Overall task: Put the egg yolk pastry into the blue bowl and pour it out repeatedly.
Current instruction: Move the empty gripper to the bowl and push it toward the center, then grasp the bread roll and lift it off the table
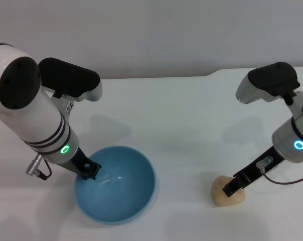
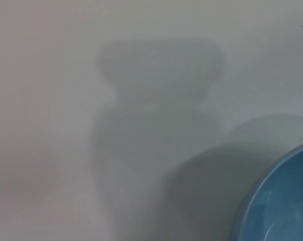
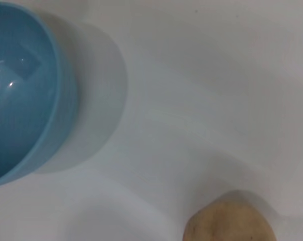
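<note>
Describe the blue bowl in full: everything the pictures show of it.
The blue bowl is round, smooth and light blue, with a glossy inside that shows highlights and nothing in it. It looks like plastic. It sits on the white table, tipped somewhat toward the robot's left. The left gripper is at its rim on that side, apparently gripping it. The egg yolk pastry lies apart from it on the table, under the right gripper.

A plain white surface (image 1: pixel 181 115) spreads out under soft, even light, carrying faint grey shadows. Behind its far edge rises a bare, pale grey wall (image 1: pixel 156 35).
</note>
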